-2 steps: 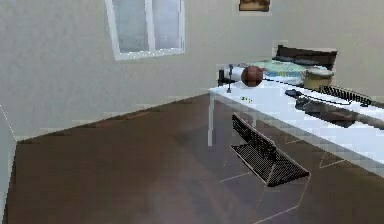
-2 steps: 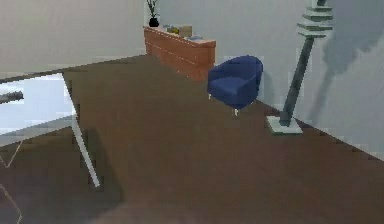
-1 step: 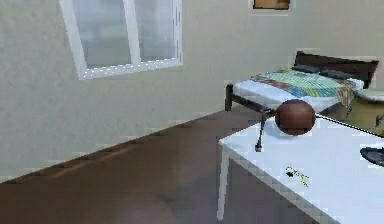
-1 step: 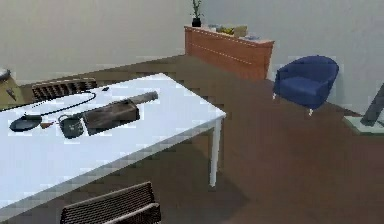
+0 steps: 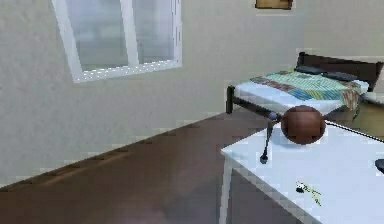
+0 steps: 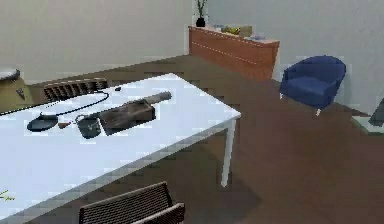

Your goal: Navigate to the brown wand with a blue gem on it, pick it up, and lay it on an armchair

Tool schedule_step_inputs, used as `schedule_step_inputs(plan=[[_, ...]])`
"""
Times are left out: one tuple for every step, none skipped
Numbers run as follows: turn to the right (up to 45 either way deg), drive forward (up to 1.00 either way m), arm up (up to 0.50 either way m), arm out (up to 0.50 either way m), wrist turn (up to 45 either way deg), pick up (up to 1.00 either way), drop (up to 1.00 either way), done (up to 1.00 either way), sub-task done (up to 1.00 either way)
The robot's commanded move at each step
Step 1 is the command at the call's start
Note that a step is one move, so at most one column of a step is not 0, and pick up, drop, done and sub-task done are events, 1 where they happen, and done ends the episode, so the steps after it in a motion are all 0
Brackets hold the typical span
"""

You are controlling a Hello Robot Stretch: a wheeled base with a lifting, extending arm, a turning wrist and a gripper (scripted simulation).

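A white table [image 6: 190,110] stands close in the arm side view. On it lies a long brown blocky thing [image 6: 130,112] with a paler end; I cannot tell whether it is the wand. Beside it are a small dark cup-like thing [image 6: 88,125] and a dark round piece with a thin looping cord [image 6: 42,122]. A blue armchair [image 6: 312,80] sits on the floor at the far right of that view. In the forward view the table's corner [image 5: 330,160] carries a brown ball [image 5: 301,123] and a thin dark rod [image 5: 266,140].
A dark chair back [image 6: 130,205] stands at the table's near edge, another [image 6: 75,90] at its far side. A wooden sideboard [image 6: 232,50] with a plant lines the back wall. The forward view holds a bed [image 5: 300,90], a window [image 5: 120,35] and open dark floor [image 5: 130,180].
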Motion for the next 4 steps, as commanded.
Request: schedule_step_inputs(plan=[[-45.0,0.0,0.0,0.0,0.0,0.0,0.0,0.0,0.0],[-21.0,0.0,0.0,0.0,0.0,0.0,0.0,0.0,0.0],[45.0,0.0,0.0,0.0,0.0,0.0,0.0,0.0,0.0],[12.0,0.0,0.0,0.0,0.0,0.0,0.0,0.0,0.0]])
